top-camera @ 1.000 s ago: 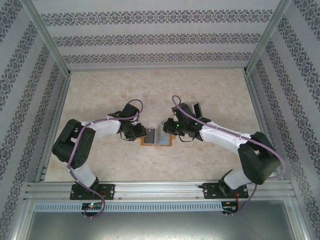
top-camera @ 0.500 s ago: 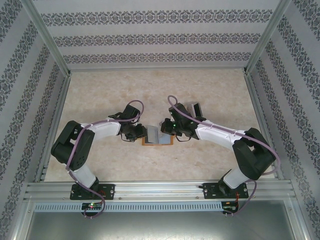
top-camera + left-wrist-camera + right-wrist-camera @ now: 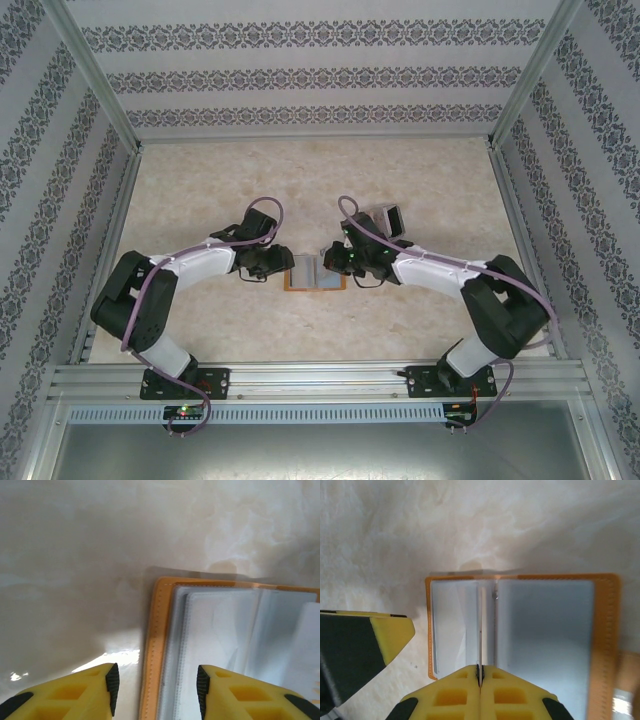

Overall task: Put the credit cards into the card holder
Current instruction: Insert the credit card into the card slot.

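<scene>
Now, the card holder (image 3: 315, 273) lies open flat on the surface (image 3: 300, 180), its long axis running side to side between the 2 arms. The left gripper (image 3: 155, 685) is released, fingers apart, hanging over the holder's left border, with the grey pockets (image 3: 225, 630) stretching away toward the right arm. The right gripper (image 3: 480, 672) is clenched over the middle fold (image 3: 481, 625), so it's nearer the pockets. Whether it nips a thin sleeve, I can't tell.
</scene>
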`<state>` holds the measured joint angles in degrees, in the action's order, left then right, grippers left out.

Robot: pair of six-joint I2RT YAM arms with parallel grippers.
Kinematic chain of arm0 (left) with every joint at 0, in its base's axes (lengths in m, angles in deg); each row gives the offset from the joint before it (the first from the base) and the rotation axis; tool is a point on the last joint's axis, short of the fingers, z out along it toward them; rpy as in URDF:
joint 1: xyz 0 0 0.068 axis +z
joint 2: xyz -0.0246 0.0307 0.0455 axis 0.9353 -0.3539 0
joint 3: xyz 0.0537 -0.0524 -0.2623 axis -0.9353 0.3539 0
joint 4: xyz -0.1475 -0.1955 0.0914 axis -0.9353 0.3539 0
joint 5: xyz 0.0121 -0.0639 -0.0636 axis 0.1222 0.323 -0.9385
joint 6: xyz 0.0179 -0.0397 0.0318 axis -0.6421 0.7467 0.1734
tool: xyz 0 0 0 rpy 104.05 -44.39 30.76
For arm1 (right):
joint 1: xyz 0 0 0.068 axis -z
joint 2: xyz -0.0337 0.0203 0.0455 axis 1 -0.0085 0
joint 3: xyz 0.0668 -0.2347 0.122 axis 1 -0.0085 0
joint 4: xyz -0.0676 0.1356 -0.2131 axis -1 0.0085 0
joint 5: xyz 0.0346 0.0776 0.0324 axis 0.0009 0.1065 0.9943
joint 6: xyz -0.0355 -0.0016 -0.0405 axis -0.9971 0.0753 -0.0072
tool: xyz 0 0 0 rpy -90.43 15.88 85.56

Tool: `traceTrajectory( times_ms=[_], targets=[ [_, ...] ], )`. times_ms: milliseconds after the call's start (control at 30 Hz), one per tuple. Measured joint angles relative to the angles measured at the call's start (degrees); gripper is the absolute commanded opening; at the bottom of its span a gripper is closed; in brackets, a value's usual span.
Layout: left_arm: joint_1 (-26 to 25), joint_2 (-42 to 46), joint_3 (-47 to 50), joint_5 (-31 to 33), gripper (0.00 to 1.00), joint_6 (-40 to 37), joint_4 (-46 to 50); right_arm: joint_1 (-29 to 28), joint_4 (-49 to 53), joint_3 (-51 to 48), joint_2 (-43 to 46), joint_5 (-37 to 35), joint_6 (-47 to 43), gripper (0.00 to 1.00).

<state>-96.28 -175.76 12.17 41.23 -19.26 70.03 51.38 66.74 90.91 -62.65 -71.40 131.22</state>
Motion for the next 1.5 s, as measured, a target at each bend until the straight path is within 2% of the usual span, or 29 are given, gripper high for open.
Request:
traceTrajectory(
  times_ms=[267,967,1500],
  targets=[
    [0.04,-3.41,-0.07,-2.67,0.42,0.11,-0.87,-0.28,-8.15,-2.49,-3.15,3.39,2.89,0.04],
    [0.07,-4.57,-1.11,-2.34,0.28,0.2,0.13,0.85,-17.03,-5.31,-7.61,7.43,3.28,0.04],
    [-0.37,-5.51,-1.79,-3.39,0.26,0.37,-0.7,-0.44,-20.74,-4.94,-9.66,8.31,4.83,0.06]
  ],
)
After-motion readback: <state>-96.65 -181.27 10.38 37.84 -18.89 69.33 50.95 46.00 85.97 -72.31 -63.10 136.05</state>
